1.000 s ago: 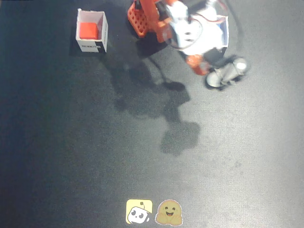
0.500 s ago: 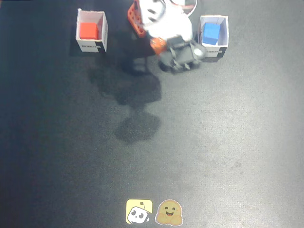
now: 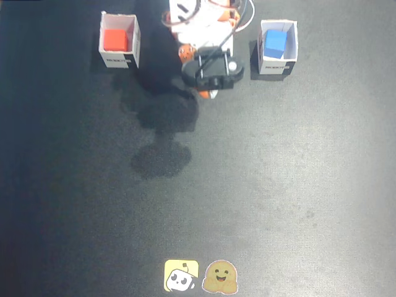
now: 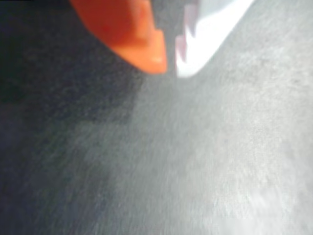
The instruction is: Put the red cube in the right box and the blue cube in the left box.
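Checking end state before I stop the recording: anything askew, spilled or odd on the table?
Nothing stands out. The red cube sits inside the left-hand box in the fixed view, the blue cube inside the right-hand box; both boxes stand upright. The hand is empty, fingertips nearly together above bare mat.

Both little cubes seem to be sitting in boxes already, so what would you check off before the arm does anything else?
1. Red cube inside the box on the left of the fixed view: ok.
2. Blue cube inside the box on the right of the fixed view: ok.
3. Claw carrying nothing: ok; the wrist view shows the orange and white fingertips close together with only the mat under them.
4. Arm clear of both boxes: ok; it sits folded between them in the fixed view, touching neither.
5. Both boxes upright: ok.
6. Sides match the instruction: cannot tell; it depends on whose left and right was meant.
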`<state>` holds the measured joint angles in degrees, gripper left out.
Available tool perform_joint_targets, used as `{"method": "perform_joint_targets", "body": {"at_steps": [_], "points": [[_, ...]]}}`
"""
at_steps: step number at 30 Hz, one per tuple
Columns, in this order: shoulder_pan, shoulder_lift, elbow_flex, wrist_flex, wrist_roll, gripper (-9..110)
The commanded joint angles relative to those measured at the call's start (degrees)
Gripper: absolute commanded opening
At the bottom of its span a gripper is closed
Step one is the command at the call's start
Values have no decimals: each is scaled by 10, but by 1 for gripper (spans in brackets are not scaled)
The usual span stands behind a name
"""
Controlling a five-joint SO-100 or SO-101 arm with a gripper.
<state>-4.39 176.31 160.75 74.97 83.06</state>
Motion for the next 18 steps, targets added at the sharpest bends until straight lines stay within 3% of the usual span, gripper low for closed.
{"method": "perform_joint_targets", "body": {"at_steps": [1, 18], "points": [[6, 9, 30, -40, 5, 0], [12, 9, 39, -26, 4, 0]]}}
